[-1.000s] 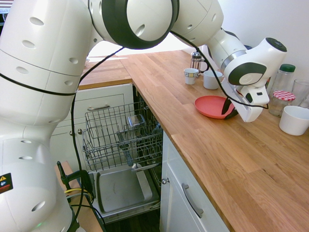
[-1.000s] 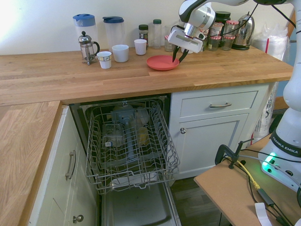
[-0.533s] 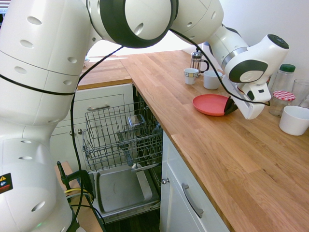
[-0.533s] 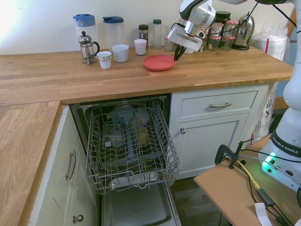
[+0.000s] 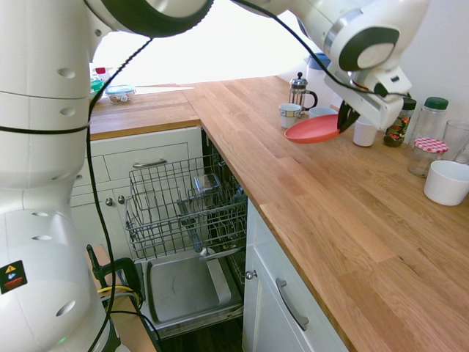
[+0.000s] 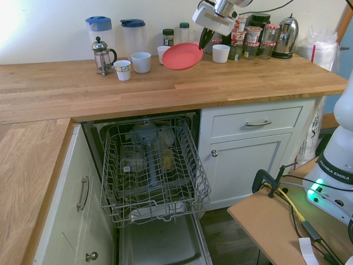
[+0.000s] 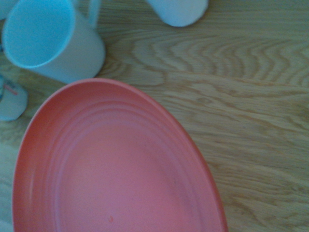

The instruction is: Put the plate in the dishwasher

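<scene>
Red plate (image 6: 182,56) is up off the desk (image 6: 265,81) now, tilted, and I've got the end effector (image 6: 205,38) pinched on its rim. Relative to the dishwasher (image 6: 154,171), it's above and behind the pulled-out rack (image 6: 151,190), with white mugs nearby.

Along the wooden bench (image 6: 265,83) stand a French press (image 6: 102,57), a small patterned cup (image 6: 122,69) just beside it and a white mug (image 6: 141,62), with two blue-lidded pitchers (image 6: 134,38) behind them, near the wall. Farther along are a white bowl (image 6: 220,53), a group of lidded jars (image 6: 252,41), a shiny metal kettle (image 6: 287,37) and, near the bench's end, a white plastic bag (image 6: 320,52); a green-lidded glass jar (image 5: 431,119) stands behind a jar with a red-checked lid (image 5: 425,156)
</scene>
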Robot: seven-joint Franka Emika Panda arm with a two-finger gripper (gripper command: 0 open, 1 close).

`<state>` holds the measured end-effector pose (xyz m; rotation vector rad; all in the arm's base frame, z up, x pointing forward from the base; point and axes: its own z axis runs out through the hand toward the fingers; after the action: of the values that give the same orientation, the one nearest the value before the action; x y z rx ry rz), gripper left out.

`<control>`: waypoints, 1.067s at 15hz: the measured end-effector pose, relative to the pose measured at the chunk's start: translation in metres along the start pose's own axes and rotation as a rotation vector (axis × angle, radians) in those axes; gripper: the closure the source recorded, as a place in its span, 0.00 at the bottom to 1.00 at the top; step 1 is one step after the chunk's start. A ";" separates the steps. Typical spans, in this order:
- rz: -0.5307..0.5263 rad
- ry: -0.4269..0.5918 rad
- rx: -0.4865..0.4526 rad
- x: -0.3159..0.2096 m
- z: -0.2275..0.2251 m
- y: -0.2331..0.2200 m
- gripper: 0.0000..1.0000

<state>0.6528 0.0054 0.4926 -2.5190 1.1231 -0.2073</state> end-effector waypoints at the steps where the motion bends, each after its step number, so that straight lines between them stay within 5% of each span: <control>1: -0.067 0.026 -0.017 -0.025 -0.010 -0.014 1.00; 11: -0.693 0.391 -0.267 -0.345 -0.010 -0.112 1.00; 16: -0.879 0.472 -0.352 -0.419 0.014 -0.114 1.00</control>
<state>0.4540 0.3892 0.5321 -3.2276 0.0798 -0.9355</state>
